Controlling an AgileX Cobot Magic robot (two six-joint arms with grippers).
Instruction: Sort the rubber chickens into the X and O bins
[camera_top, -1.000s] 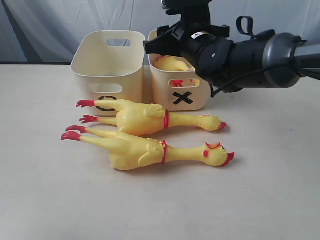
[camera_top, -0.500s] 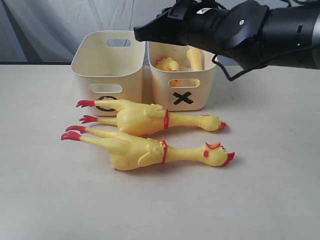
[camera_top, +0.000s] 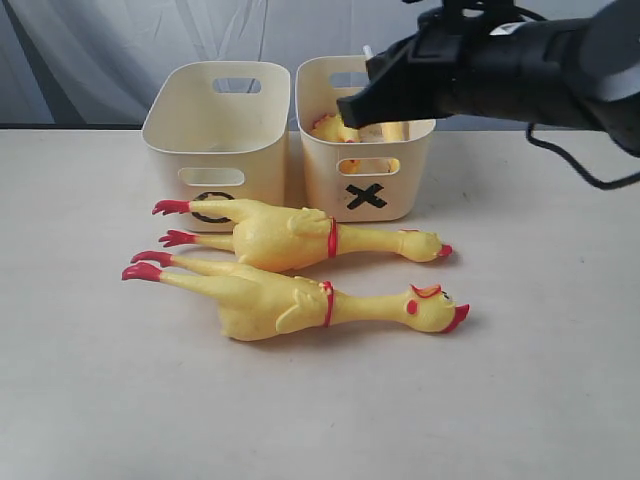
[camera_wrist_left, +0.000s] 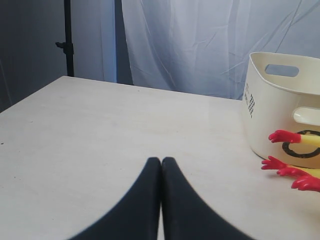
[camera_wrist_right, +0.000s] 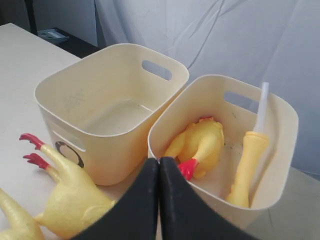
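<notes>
The bench (camera_top: 540, 380) carries the O bin (camera_top: 215, 135) and the X bin (camera_top: 365, 175) side by side at 12 o'clock, marks facing 6. Two rubber chickens, the rear chicken (camera_top: 290, 235) and the front chicken (camera_top: 270, 305), lie unsorted just before the bins. Their long axes run 9 to 3, feet at 9 and heads at 3. The third chicken (camera_wrist_right: 200, 145) sits crumpled in the X bin, apparently sorted, beside a yellow-handled thing with its white tube (camera_wrist_right: 261, 107) upright. The right pincer (camera_wrist_right: 159, 165) hovers over that bin, pressed closed and empty. The left pincer (camera_wrist_left: 161, 162) is closed too, parked out toward 9 o'clock.
</notes>
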